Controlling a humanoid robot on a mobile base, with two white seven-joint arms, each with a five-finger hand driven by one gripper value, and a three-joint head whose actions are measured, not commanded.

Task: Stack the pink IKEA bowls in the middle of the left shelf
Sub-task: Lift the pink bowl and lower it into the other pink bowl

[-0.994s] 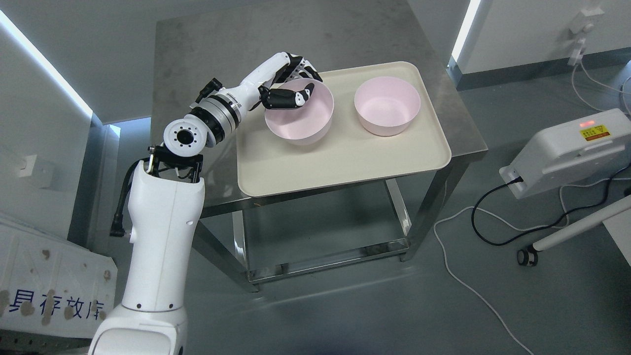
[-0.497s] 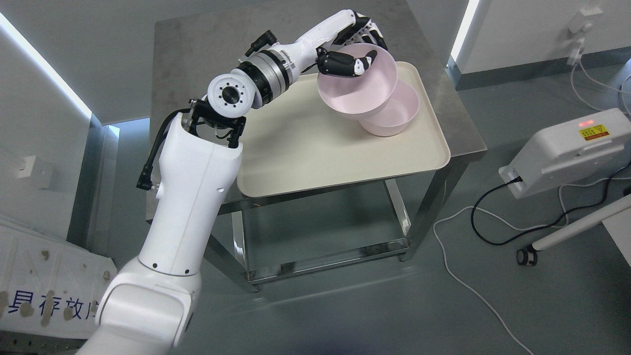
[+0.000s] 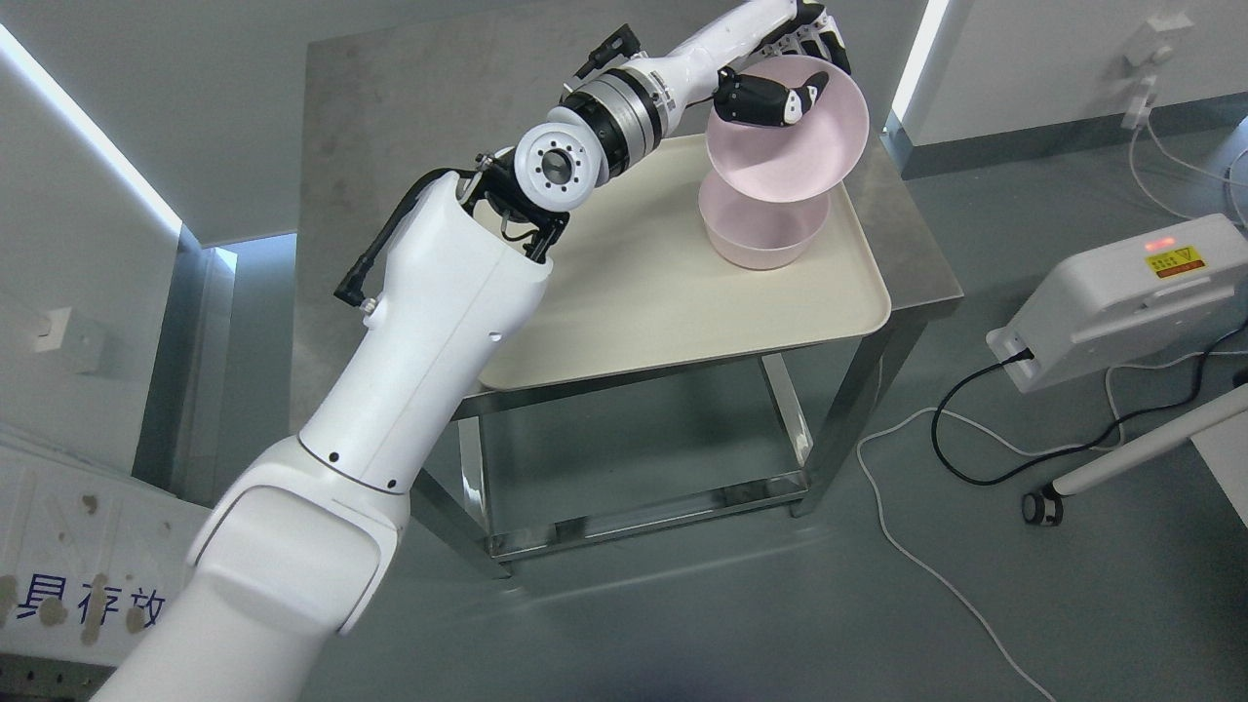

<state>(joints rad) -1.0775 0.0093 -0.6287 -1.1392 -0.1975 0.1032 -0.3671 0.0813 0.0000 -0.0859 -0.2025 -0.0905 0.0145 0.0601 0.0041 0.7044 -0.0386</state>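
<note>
My left hand (image 3: 792, 70) is shut on the rim of a pink bowl (image 3: 795, 146), thumb inside and fingers behind the wall. It holds the bowl in the air, tilted, above the right end of the cream tray (image 3: 634, 292). A second pink bowl (image 3: 760, 234) stands upright on the tray just below it and is partly hidden by the held bowl. The two bowls look apart. The tray lies on a steel table (image 3: 390, 127). My right arm is out of view.
The steel table has an open frame with a lower rail (image 3: 643, 517). A white device (image 3: 1121, 302) with a black cable (image 3: 960, 429) sits on the floor at the right. A white panel with blue print (image 3: 78, 575) is at the lower left.
My left hand has lifted the bowl off the tray's left part and carried it up and to the right, over the second bowl. The second bowl has not moved.
</note>
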